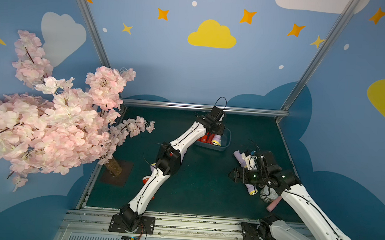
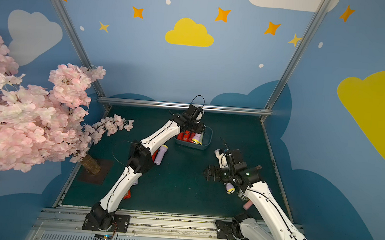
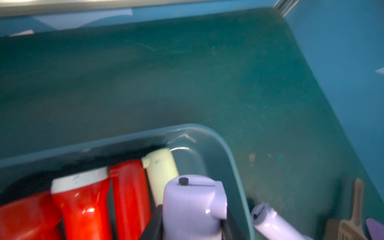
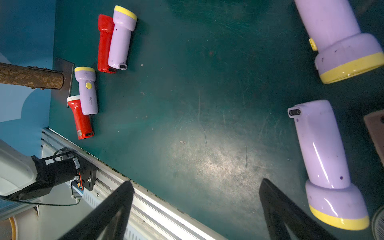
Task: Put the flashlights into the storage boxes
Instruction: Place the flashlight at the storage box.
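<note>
My left gripper (image 1: pixel 218 132) is shut on a lilac flashlight (image 3: pixel 193 207) and holds it over the right end of the dark blue-grey storage box (image 1: pixel 226 140). Inside the box lie red flashlights (image 3: pixel 83 203) and a pale yellow one (image 3: pixel 162 168). Above bare mat near the right side, my right gripper (image 4: pixel 195 182) stands open with nothing between its fingers. Two lilac flashlights (image 4: pixel 324 162) (image 4: pixel 340 41) lie beside it. Across the mat, near the tree trunk, lie two red (image 4: pixel 105 43) (image 4: pixel 81 118) and two lilac flashlights (image 4: pixel 121 39) (image 4: pixel 87 91).
A pink blossom tree (image 1: pixel 48 115) fills the left side, its trunk (image 1: pixel 114 168) standing on a dark plate. A silver tin can (image 1: pixel 266 194) and a pink cylinder (image 1: pixel 273 203) lie under my right arm. A brown slotted scoop (image 3: pixel 351 224) lies right of the box.
</note>
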`<state>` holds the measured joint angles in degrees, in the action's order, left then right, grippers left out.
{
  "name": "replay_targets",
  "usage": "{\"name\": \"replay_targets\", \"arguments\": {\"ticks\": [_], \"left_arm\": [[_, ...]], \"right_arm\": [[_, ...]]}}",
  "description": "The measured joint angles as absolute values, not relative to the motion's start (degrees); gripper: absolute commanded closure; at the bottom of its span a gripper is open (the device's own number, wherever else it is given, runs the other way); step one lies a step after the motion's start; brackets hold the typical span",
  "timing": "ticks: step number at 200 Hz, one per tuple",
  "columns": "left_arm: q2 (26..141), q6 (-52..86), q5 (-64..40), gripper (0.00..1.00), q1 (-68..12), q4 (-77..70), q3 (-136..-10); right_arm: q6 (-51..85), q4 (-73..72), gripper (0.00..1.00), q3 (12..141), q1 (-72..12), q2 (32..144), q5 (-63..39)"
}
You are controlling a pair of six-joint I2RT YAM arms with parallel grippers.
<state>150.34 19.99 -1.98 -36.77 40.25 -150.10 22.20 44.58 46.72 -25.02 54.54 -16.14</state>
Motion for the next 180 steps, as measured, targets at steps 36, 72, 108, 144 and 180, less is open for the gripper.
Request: {"name": "replay_targets", "arguments": {"ticks": [36,72,108,144,180], "left_arm": [[151.06,21.45,-3.01,0.83,-36.91,35.94,-150.1],[154.39,24.01,-4.6,0.82,-36.95,30.06,-150.58],[157.47,26.06,-5.8,0.81,-37.63,26.7,-150.61],[158.36,26.3,-5.82,0.81,-38.28,26.3,-150.61],[158.36,26.15,-5.82,0.73,-38.3,26.28,-150.56]], "right_arm": [[22.15,44.47,0.06,46.72,-24.1,56.64,-16.78],[22.02,44.45,0.05,46.72,-23.42,57.98,-16.97],[21.89,44.53,0.06,46.72,-22.46,57.47,-16.97],[21.8,44.58,0.05,46.72,-21.69,57.25,-17.02],[21.78,44.58,0.05,46.72,-21.43,57.25,-17.21]]}}
